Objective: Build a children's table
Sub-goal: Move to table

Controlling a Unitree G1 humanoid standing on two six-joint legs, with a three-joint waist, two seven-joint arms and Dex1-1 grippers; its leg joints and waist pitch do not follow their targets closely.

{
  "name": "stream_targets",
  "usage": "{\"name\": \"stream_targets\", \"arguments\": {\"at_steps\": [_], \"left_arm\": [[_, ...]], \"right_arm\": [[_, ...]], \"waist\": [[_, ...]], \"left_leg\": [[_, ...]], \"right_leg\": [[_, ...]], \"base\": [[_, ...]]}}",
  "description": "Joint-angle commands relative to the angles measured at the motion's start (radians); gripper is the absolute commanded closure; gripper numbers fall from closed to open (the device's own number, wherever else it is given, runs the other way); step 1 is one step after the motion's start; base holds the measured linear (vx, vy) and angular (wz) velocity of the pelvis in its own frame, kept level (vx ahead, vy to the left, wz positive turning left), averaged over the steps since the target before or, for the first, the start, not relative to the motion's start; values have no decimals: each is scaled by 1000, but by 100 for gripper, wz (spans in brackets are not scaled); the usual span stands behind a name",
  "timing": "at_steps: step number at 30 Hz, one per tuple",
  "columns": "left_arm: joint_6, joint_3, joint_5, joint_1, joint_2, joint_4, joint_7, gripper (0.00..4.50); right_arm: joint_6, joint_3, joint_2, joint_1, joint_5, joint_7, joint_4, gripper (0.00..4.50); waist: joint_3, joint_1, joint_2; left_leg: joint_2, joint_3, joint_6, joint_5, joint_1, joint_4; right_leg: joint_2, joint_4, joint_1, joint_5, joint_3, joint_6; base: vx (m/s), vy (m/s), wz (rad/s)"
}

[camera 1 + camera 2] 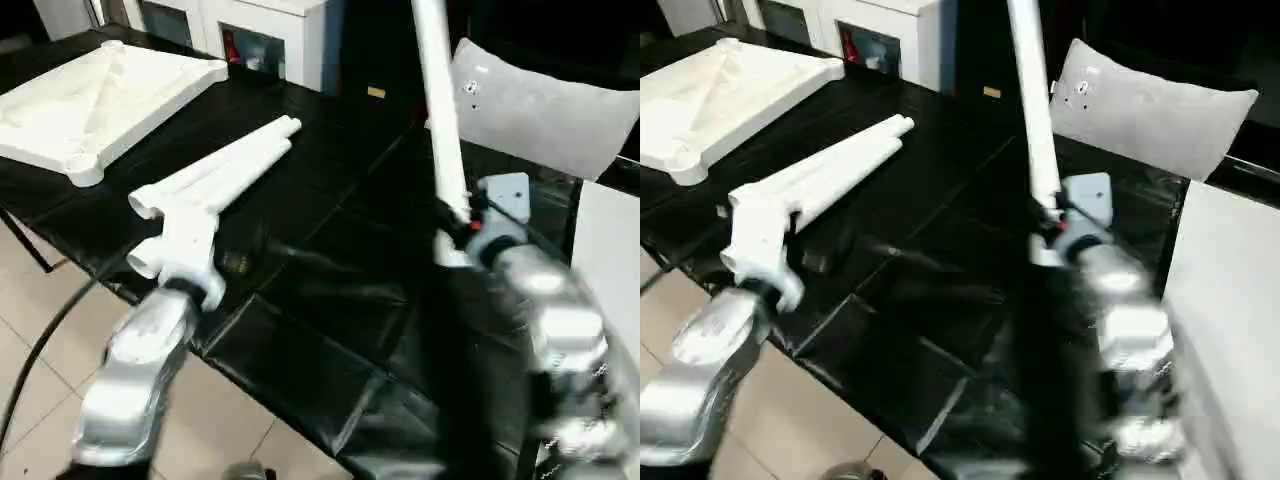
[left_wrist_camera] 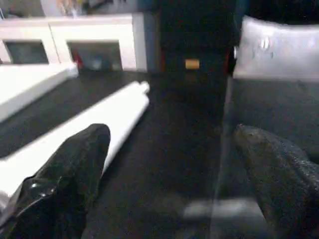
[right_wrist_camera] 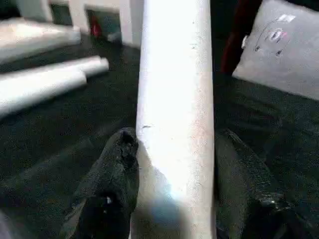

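The white table top (image 1: 95, 100) lies ribbed side up at the far left of the black work table (image 1: 330, 300). Loose white legs (image 1: 225, 165) lie side by side in the middle-left. My left gripper (image 2: 174, 174) hovers low over their near ends, open wide with nothing between its black fingers (image 2: 75, 169); one leg (image 2: 89, 124) runs along the outside of a finger. Another leg (image 1: 440, 120) stands nearly upright on the right. My right gripper (image 3: 174, 164) is shut on its lower part, with a finger (image 3: 112, 169) pressed on each side of the tube (image 3: 174, 89).
A white cabinet (image 1: 265, 35) with glass doors stands behind the table. A grey cushion (image 1: 540, 110) lies at the back right and a white panel (image 1: 612, 260) at the right edge. The table's near edge drops to tiled floor (image 1: 60, 400), where a black cable (image 1: 40, 345) hangs.
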Motion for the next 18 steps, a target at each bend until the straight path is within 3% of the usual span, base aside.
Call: {"name": "stream_targets", "arguments": {"at_steps": [1,2,3,4,5,6,7,8,9,10,11,12,13,14,15,16,17,18], "left_arm": [[37,10,17,-24,11,-25,15,10],[42,7,21,-24,20,-29,10,10],[52,9,22,-23,29,-37,7,10],[59,16,21,-22,39,-42,3,10],[65,22,22,-22,44,-44,5,10],[68,26,23,-22,47,-44,6,10],[76,37,23,-19,54,-45,9,10],[78,40,24,-18,57,-46,10,10],[81,47,27,-14,68,-49,8,10],[83,49,26,-14,69,-50,8,10],[95,54,27,-12,74,-57,6,10],[104,54,29,-11,78,-66,7,10],[111,54,31,-10,80,-72,6,10],[125,56,28,-5,83,-90,5,10],[129,57,26,-4,84,-93,5,10],[132,58,25,-2,85,-98,5,10],[138,58,25,5,86,-105,4,10],[145,58,26,13,89,-111,4,10]], "right_arm": [[27,2,15,32,-21,-51,-77,261],[33,8,22,43,-25,-57,-92,261],[52,16,29,57,-25,-69,-121,261],[57,22,36,68,-25,-77,-139,261],[63,25,43,76,-29,-85,-154,261],[67,27,44,80,-30,-85,-160,261],[79,33,46,92,-37,-88,-176,261],[83,36,45,96,-41,-91,-182,261],[88,28,50,103,-36,-100,-188,261],[90,28,51,104,-35,-102,-191,261],[96,29,50,111,-32,-108,-201,261],[97,34,46,116,-35,-107,-206,261],[100,37,43,119,-37,-107,-210,261],[103,44,41,129,-42,-107,-218,261],[105,46,42,131,-43,-109,-221,261],[106,49,42,134,-42,-107,-223,261],[107,54,38,139,-43,-101,-222,261],[111,58,35,145,-43,-95,-220,261]], "waist": [[-60,19,-18],[-58,38,-26],[-57,47,-36],[-58,61,-25],[-56,63,-26],[-57,60,-29],[-59,52,-26],[-61,38,-12],[-55,29,6],[-52,-36,43],[-70,-53,54],[-72,-56,47],[-56,-51,57],[-58,-73,35],[-63,-84,21],[-74,-82,-15],[-114,-16,-89],[-87,-9,-57]], "left_leg": [[26,-27,-13,-231,34,-11],[10,-47,11,-201,10,19],[-1,-96,19,-160,-40,61],[-9,-122,12,-155,-51,84],[-28,-156,-6,-151,-59,106],[-41,-161,-15,-147,-62,104],[-66,-165,-8,-130,-49,76],[-79,-156,28,-112,-13,16],[-70,-154,58,-128,23,-25],[-4,-149,150,-265,76,-103],[53,-126,184,-344,31,-153],[66,-125,194,-307,48,-151],[68,-93,168,-277,38,-158],[62,-52,48,-244,65,-164],[66,-44,-15,-232,82,-170],[57,-1,-220,-268,88,-168],[-13,-52,-221,-272,-52,83],[13,-146,-106,-238,-103,150]], "right_leg": [[-133,-136,23,-648,176,39],[-163,-146,54,-670,240,15],[-204,-147,101,-667,304,-28],[-217,-152,105,-661,330,-52],[-186,-151,94,-622,347,-91],[-155,-148,90,-603,344,-100],[-93,-148,77,-575,338,-84],[-31,-155,54,-569,322,-26],[3,-151,18,-554,299,15],[51,4,-84,-432,126,28],[-9,166,-63,-289,1,-3],[-31,167,-67,-235,-37,-13],[-39,175,-81,-206,-69,-27],[-64,156,-51,-131,-126,-34],[-76,137,-38,-115,-129,-33],[-134,74,7,-132,-95,-75],[-354,-43,132,-242,122,-97],[-464,-89,140,-226,113,-62]], "base": [[4,72,-41],[4,72,-41],[28,123,-63],[26,190,-73],[26,190,-73],[1,241,-67],[-26,300,-64],[-26,300,-64],[-58,351,-57],[-84,364,-48],[-84,364,-48],[-91,358,-46],[-66,327,-56],[-66,327,-56],[-50,284,-71],[-46,226,-78],[-46,226,-78],[-50,198,-64]]}}
